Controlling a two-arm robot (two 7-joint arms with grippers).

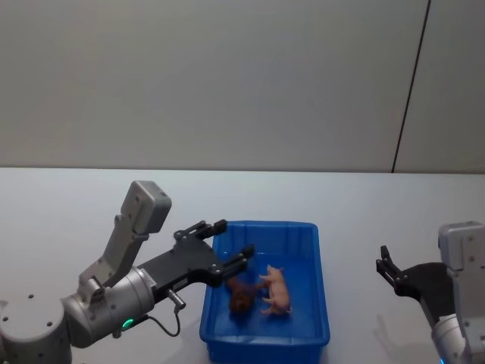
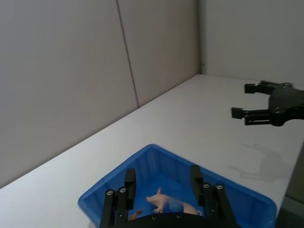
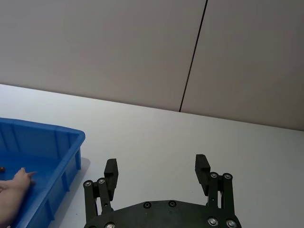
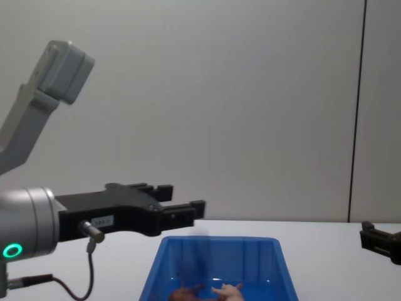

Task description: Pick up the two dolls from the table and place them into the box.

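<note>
Both dolls lie inside the blue box (image 1: 314, 250): the pale pink pig (image 1: 276, 290) on its side and the reddish-brown animal (image 1: 241, 294) to its left. The pink doll (image 2: 161, 202) also shows between the left fingers in the left wrist view, and part of it (image 3: 12, 194) in the right wrist view. In the chest view the dolls (image 4: 216, 291) rest low in the box (image 4: 216, 246). My left gripper (image 1: 226, 245) hovers open over the box's left rim, empty. My right gripper (image 1: 388, 268) stands open above the table (image 1: 68, 197), right of the box, holding nothing.
A grey wall with a dark vertical seam (image 1: 409, 87) rises behind the white table. Bare tabletop lies between the box and the right gripper (image 3: 156, 166) and along the far side.
</note>
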